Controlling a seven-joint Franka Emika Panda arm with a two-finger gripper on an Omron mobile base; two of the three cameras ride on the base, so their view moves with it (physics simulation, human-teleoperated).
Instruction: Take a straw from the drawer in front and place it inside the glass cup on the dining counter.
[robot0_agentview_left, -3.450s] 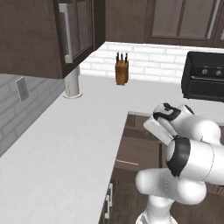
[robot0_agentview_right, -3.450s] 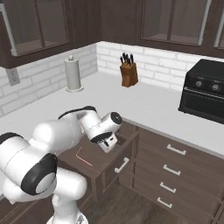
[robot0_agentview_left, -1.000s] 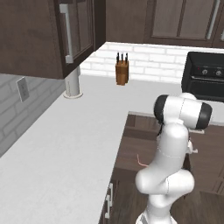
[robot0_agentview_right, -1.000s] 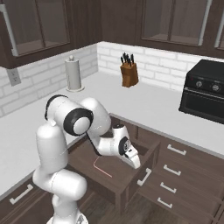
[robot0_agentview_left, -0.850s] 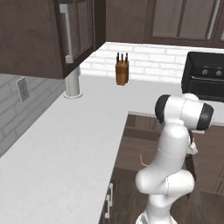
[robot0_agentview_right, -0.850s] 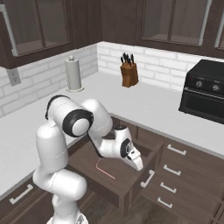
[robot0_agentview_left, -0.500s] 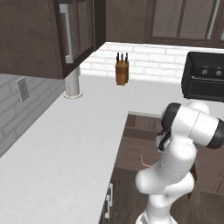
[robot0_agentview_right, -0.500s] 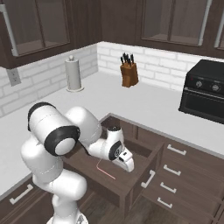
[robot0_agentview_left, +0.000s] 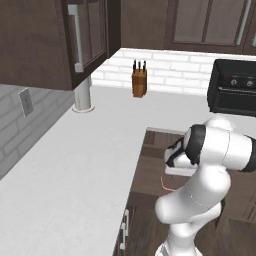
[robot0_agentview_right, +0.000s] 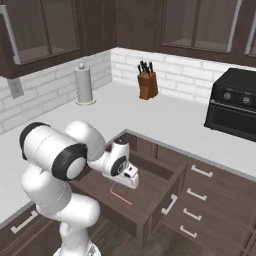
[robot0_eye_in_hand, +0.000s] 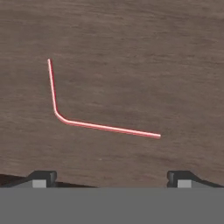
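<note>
L-shaped white worktop runs along the brick wall, with a dark countertop oven at its far right end, a paper towel roll toward the left, and a knife block between them near the wall corner. Dark upper cabinets with silver handles hang above the worktop. Below the worktop edge, the drawer is pulled out wide, its dark wood floor exposed; closed drawer fronts with silver handles sit to the right of it. White arm reaches down into the drawer, with the gripper low over the drawer floor near the middle. Jaws stand fully apart, the two dark fingertips spread wide at the bottom edge of the hand view, nothing between them, touching nothing. The straw lies flat on the drawer floor just in front of the gripper, toward the drawer's near side wall; thin, red, bent into an L shape with a short leg and a longer leg. In the hand view it lies ahead of the fingertips, within the span between them, clear of both. In the left base view the straw shows as a red sliver on the drawer floor just beside the arm.
</note>
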